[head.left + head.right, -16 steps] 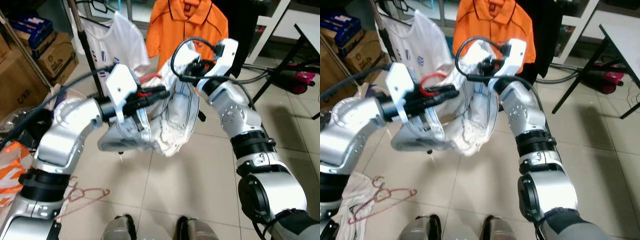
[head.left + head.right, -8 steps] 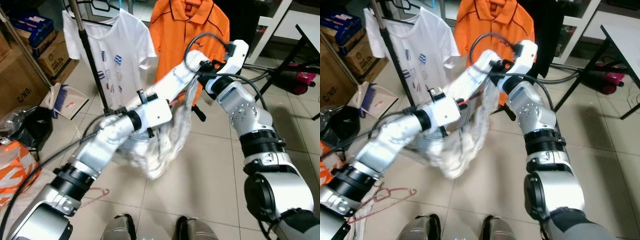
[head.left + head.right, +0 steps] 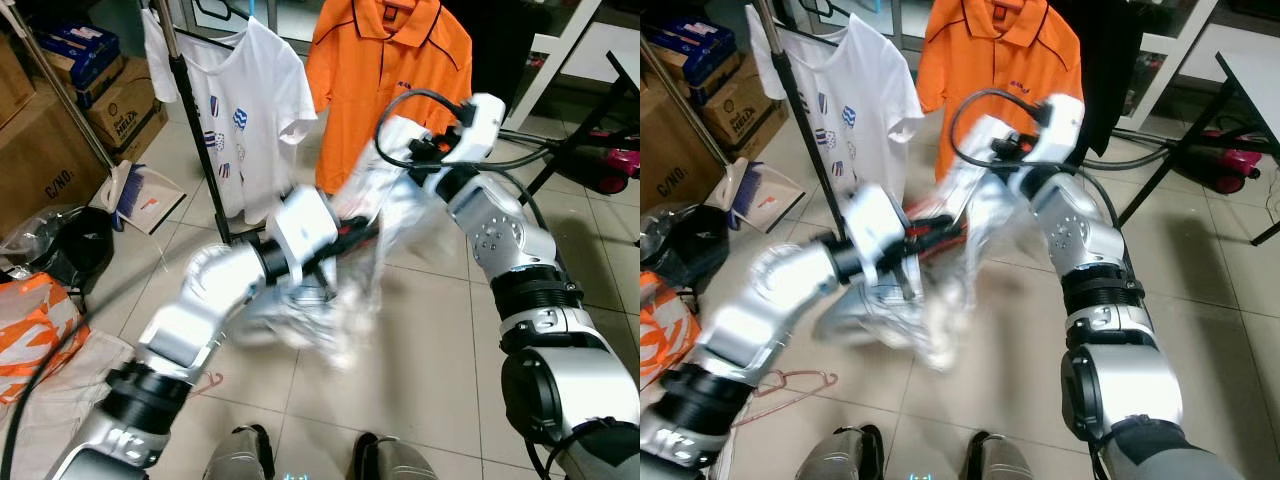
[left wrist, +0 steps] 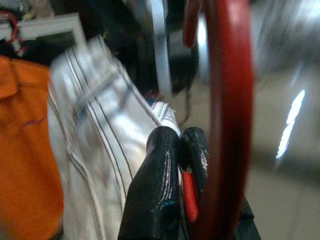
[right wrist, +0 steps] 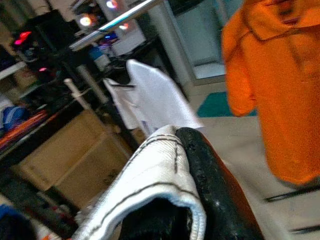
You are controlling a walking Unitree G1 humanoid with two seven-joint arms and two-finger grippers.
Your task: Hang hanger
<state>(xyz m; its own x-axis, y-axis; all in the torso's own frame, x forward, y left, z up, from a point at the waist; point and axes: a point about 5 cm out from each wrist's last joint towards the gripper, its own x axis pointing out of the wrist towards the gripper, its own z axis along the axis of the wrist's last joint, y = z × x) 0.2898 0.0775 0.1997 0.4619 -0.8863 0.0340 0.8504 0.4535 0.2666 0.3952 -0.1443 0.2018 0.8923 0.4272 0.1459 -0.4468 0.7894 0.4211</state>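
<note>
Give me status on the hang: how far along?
Done: a white T-shirt and an orange polo already hang on the rack. In hand: the left end effector is shut on the red hanger, and the right end effector pinches the white garment. Left: getting that hanger onto the rack.

Legible marking: "C/NO:" printed on the cardboard box (image 3: 42, 165) at far left. Small chest print on the orange polo shirt (image 3: 385, 70) is unreadable.
</note>
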